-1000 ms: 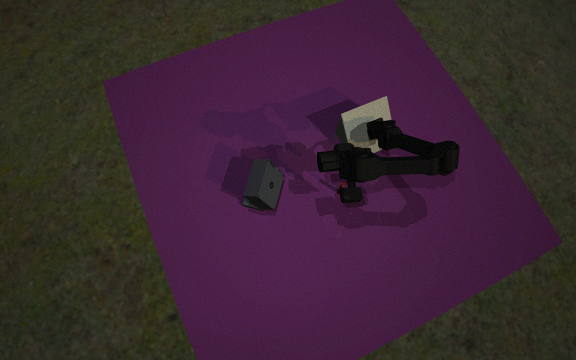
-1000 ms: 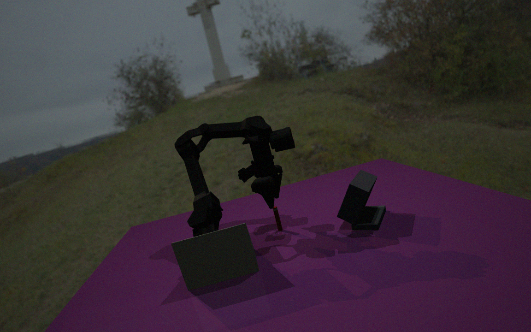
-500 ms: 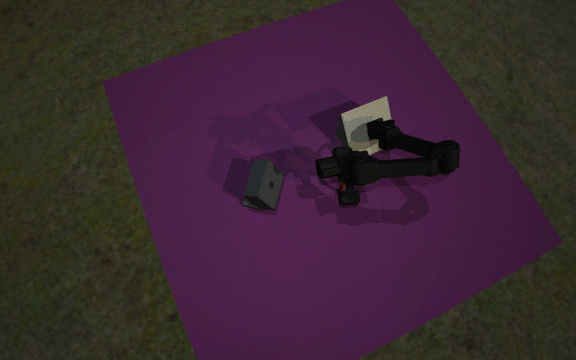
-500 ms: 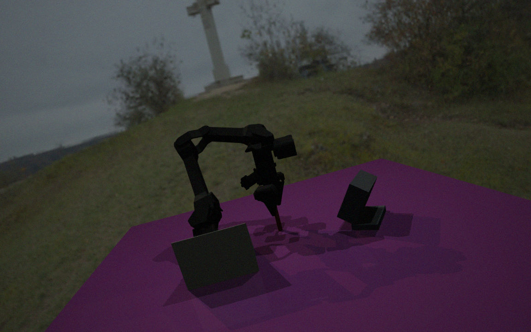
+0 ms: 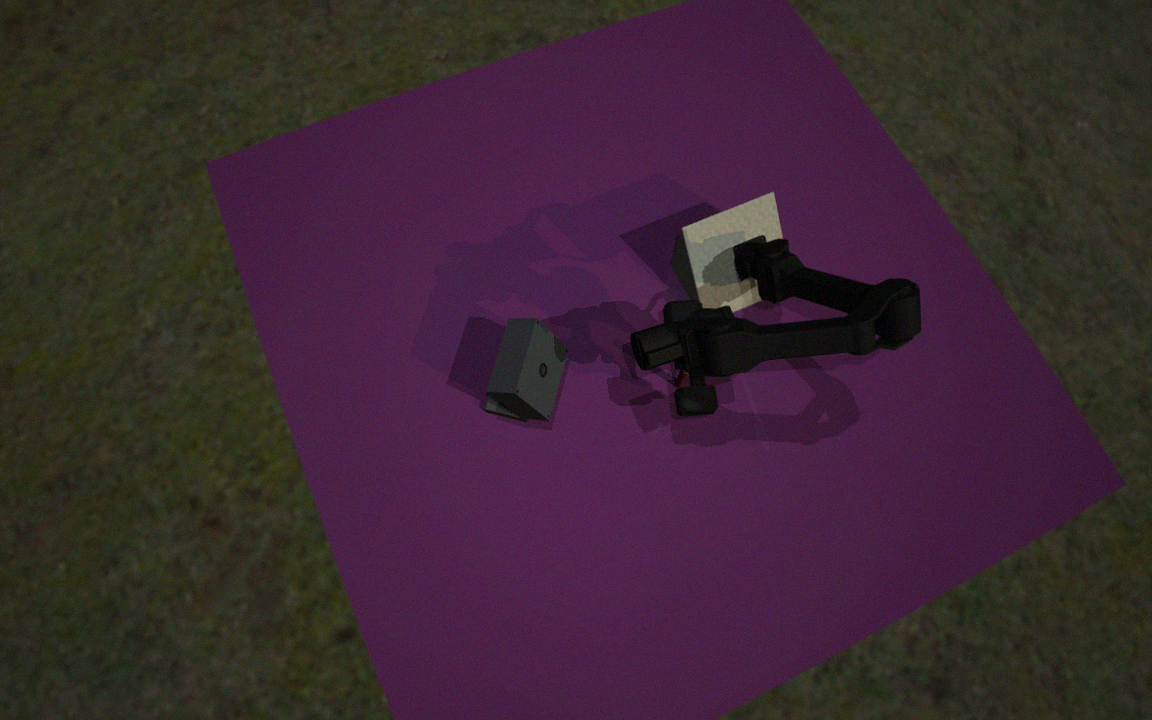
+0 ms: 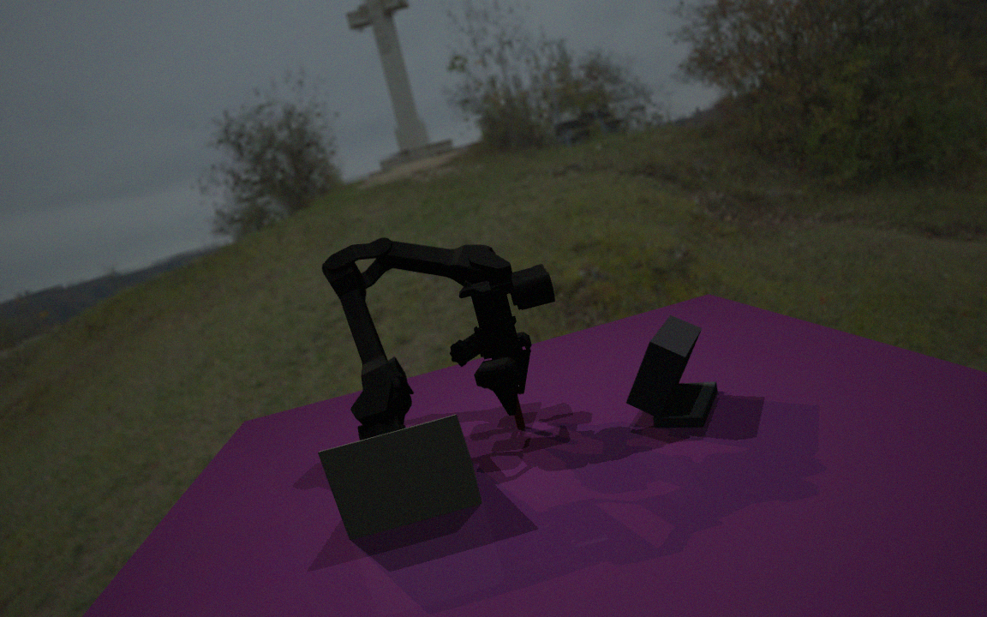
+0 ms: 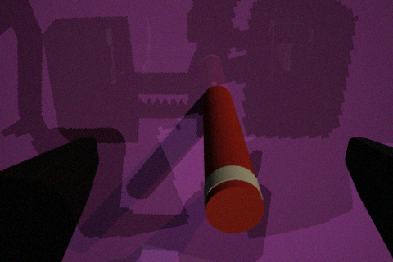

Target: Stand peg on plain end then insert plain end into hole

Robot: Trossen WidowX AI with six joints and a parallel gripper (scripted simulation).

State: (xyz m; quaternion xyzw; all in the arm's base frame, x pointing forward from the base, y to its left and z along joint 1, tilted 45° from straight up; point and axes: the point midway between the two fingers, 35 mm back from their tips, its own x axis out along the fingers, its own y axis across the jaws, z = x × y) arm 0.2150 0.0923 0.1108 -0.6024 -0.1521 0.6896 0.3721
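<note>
The red peg (image 5: 680,378) (image 6: 519,419) (image 7: 227,131) stands upright on the purple table (image 5: 508,537) (image 6: 750,529), with its white-banded end up. My gripper (image 6: 518,404) (image 7: 223,150) points down over it and is open. In the wrist view the peg rises between the two fingers, with a gap on each side, its top nearer the camera. In the top view the arm hides most of the peg. The grey sloped panel (image 5: 539,394) (image 6: 660,374) stands apart from the peg, and its round hole (image 5: 542,369) shows in the top view. The hole is not visible in the exterior view.
A pale slanted board (image 5: 746,217) (image 6: 401,483) stands close beside the arm's base, on one side of the arm. Dark shadows of the arm and gripper lie across the table around the peg. Grass surrounds the table.
</note>
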